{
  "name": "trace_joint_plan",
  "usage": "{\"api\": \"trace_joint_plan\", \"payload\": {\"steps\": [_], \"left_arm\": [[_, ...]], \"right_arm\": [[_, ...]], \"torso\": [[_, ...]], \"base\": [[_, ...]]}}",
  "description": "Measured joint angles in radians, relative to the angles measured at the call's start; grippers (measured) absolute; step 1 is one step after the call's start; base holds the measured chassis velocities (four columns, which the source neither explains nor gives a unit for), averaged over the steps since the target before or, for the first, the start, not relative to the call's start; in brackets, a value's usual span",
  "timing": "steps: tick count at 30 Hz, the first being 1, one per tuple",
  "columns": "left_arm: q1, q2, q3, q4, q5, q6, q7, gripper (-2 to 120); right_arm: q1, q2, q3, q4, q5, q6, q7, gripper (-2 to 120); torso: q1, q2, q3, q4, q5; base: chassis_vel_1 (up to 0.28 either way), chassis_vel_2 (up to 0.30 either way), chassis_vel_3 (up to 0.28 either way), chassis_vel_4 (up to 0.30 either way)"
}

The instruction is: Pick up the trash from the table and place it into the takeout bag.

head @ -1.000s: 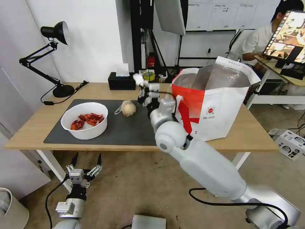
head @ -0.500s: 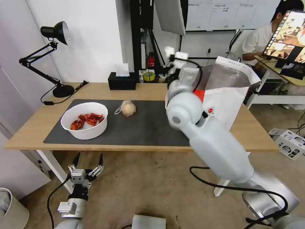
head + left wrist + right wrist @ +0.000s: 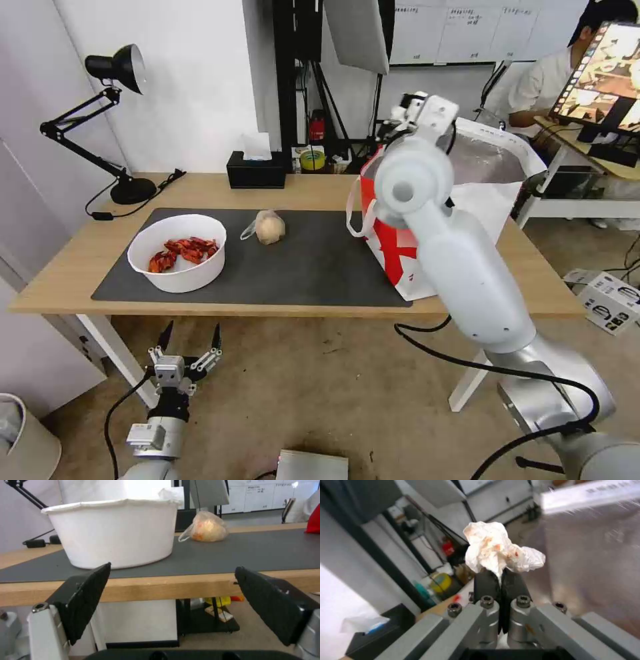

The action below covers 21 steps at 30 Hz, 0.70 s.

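Observation:
My right gripper (image 3: 500, 576) is shut on a crumpled white tissue (image 3: 496, 547) with orange stains. It is raised at the open mouth of the takeout bag (image 3: 400, 257), beside the silver foil lining (image 3: 593, 555); in the head view the right gripper (image 3: 402, 115) sits above the bag's far left rim. The white bowl (image 3: 179, 257) of red crayfish shells and the small knotted bag (image 3: 269, 227) rest on the dark mat (image 3: 313, 260) of the table (image 3: 67, 267). My left gripper (image 3: 191, 328) hangs open below the table's front edge, facing the bowl (image 3: 113, 530) and the knotted bag (image 3: 208, 528).
A black tissue box (image 3: 255, 172), a yellow tape roll (image 3: 311, 159) and a black desk lamp (image 3: 113, 67) stand along the table's far side. Cardboard boxes (image 3: 603, 297) lie on the floor at the right. A white bin (image 3: 20, 440) is at lower left.
My right arm has swung up and to the right with the tissue, from over the mat's middle to the bag's open top. The left arm has barely moved.

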Motion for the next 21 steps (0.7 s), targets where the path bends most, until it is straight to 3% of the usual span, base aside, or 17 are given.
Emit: {"api": "trace_joint_plan", "payload": {"steps": [6,15,21], "left_arm": [[-0.001,-0.001,0.012,0.002,0.002,0.0,0.0,100],[0.001,-0.007,0.017,0.001,0.008,0.0,0.0,100],[0.004,-0.007,0.015,-0.002,0.009,-0.001,0.0,100]], "right_arm": [[-0.015,-0.022,0.035,-0.014,0.125,0.041,0.066,0],[-0.039,-0.019,0.049,-0.02,0.17,0.06,0.089,0],[-0.051,-0.019,0.058,-0.008,0.182,0.065,0.083,15]], "torso": [[0.0,0.0,0.0,-0.0001,0.0],[0.0,0.0,0.0,0.0,-0.0001],[0.0,0.0,0.0,0.0,-0.0001]], "base": [[0.0,0.0,0.0,0.0],[0.0,0.0,0.0,0.0],[0.0,0.0,0.0,0.0]]}}
